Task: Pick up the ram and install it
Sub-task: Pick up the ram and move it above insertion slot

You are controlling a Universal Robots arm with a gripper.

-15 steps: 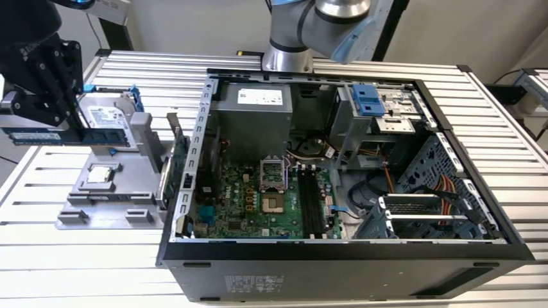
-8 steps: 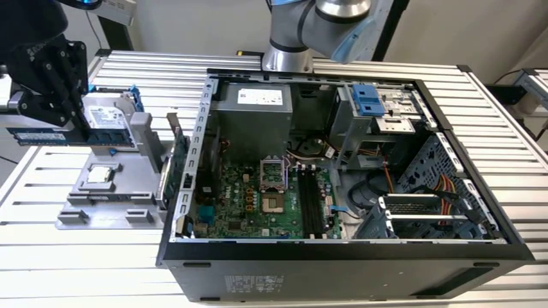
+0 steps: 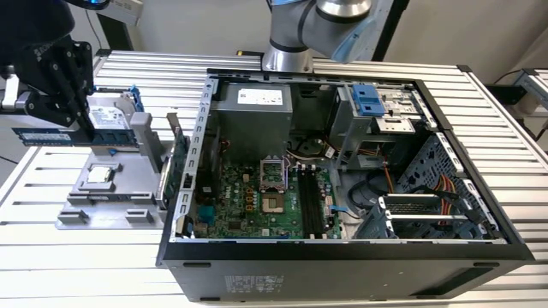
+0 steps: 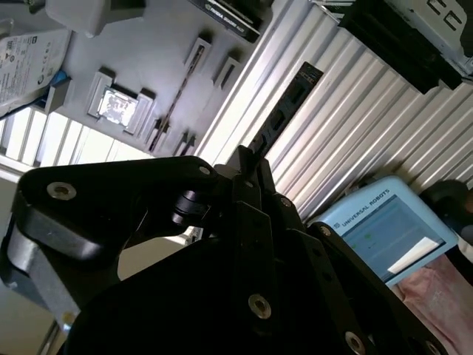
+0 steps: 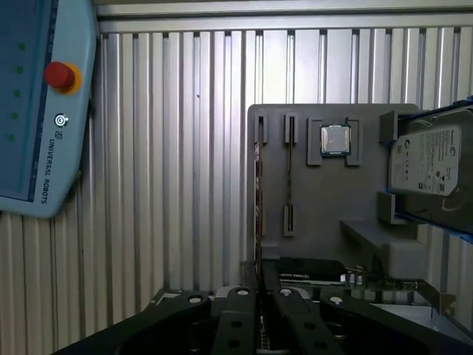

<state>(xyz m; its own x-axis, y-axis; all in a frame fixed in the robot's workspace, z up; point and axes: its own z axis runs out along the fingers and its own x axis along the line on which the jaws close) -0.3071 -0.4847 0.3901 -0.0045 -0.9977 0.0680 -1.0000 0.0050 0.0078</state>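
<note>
Hanging at the upper left of the exterior view, the gripper (image 3: pixel 82 137) has its fingers drawn narrow and clamped on the ram (image 3: pixel 41 136). The ram lies level in the grip, and one end juts toward the exterior view's left edge. It sits high above the near part of the grey tray (image 3: pixel 111 210), well in front of the hard drive (image 3: pixel 110 117). A CPU (image 3: pixel 101 173) rests in its pocket lower on the tray. A green card (image 3: pixel 178 168) stands on edge between the tray and the open case (image 3: pixel 342 273).

The case fills the middle and right of that view, with the motherboard (image 3: pixel 256 205) lying bare inside. The arm's base (image 3: pixel 287 58) stands at the top centre, behind the case.

In the first wrist view the gripper (image 5: pixel 259 294) pinches the ram (image 5: pixel 258 194), which is seen edge-on as a thin line. That line runs along the rim of the tray (image 5: pixel 332 200). The CPU (image 5: pixel 335 138) and hard drive (image 5: pixel 431 159) lie beyond it, and a pendant (image 5: pixel 37 111) rests on the slatted table (image 5: pixel 185 148).

In the second wrist view the ram (image 4: pixel 292 100) reaches out as a dark strip from the gripper (image 4: pixel 247 166) over the slats. The pendant (image 4: pixel 384 229) lies well apart from the CPU (image 4: pixel 116 105).
</note>
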